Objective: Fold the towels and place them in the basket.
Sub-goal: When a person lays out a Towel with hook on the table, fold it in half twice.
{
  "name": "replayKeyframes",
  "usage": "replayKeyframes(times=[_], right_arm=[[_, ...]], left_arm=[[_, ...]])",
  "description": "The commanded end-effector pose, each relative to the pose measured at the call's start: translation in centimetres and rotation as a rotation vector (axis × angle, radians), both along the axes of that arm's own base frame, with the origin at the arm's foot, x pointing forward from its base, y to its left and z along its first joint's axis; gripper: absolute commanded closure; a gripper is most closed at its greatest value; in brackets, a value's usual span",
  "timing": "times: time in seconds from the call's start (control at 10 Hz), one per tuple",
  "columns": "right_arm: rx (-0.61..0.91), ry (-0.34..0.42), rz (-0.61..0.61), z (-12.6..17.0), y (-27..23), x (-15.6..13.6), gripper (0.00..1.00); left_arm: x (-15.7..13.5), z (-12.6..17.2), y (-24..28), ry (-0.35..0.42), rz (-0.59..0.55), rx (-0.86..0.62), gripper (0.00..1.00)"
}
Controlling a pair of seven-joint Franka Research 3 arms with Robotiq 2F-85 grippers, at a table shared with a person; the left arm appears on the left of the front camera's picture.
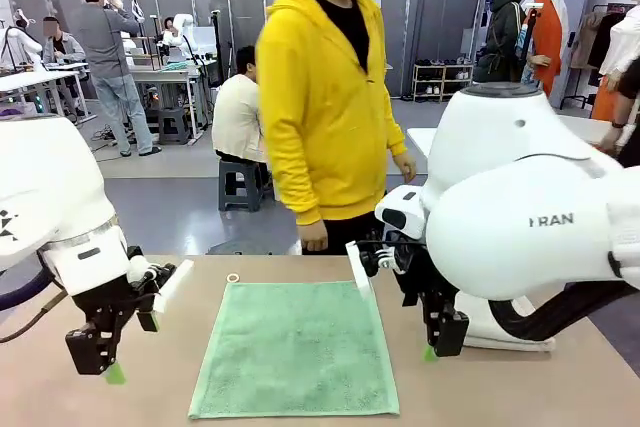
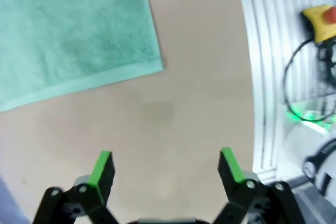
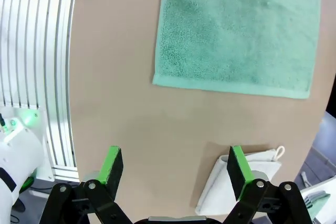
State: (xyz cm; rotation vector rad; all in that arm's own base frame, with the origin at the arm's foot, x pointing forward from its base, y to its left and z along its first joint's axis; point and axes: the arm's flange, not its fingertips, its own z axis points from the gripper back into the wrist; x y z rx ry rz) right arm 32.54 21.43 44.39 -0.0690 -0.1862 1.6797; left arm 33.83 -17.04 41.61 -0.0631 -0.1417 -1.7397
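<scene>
A green towel (image 1: 295,347) lies spread flat in the middle of the table, its small loop (image 1: 233,278) at the far left corner. My left gripper (image 1: 103,359) hangs open just left of it, over bare tabletop (image 2: 167,163), with the towel's corner (image 2: 79,30) ahead. On the towel's other side my right gripper (image 1: 440,342) is also open and holds nothing (image 3: 176,161); the green towel (image 3: 239,30) lies ahead of it. A folded pale white towel (image 3: 236,184) with a loop rests on the table beside the right fingers. The basket is out of view.
A person in a yellow hoodie (image 1: 320,97) stands at the far side of the table, hands down. A ribbed aluminium rail (image 3: 31,51) edges the table on my side, and a yellow box with a red button (image 2: 320,19) lies beyond that rail (image 2: 268,51).
</scene>
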Motion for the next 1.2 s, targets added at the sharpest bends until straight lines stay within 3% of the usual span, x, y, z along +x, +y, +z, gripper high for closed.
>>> replayKeyframes(times=[0.0,0.3,0.4,0.7,1.1], right_arm=[[-0.002,-0.014,0.008,0.9,-0.1,-0.4,0.00],[-0.002,-0.014,0.008,0.9,-0.1,-0.4,0.00],[0.002,-0.011,0.003,0.6,0.1,-0.2,0.00],[0.009,0.041,-0.050,-2.7,0.5,0.4,0.00],[0.031,0.089,-0.110,-6.5,1.6,1.1,0.00]], left_arm=[[-0.4,0.4,0.1,0.010,-0.010,0.004,0.00],[0.0,0.0,0.0,0.002,-0.001,0.003,0.00],[0.2,-1.3,-1.5,0.022,0.004,-0.073,0.00],[-1.0,-4.8,-2.8,0.037,0.052,-0.141,0.00],[-1.8,-8.2,-4.3,0.070,0.161,-0.074,0.00]])
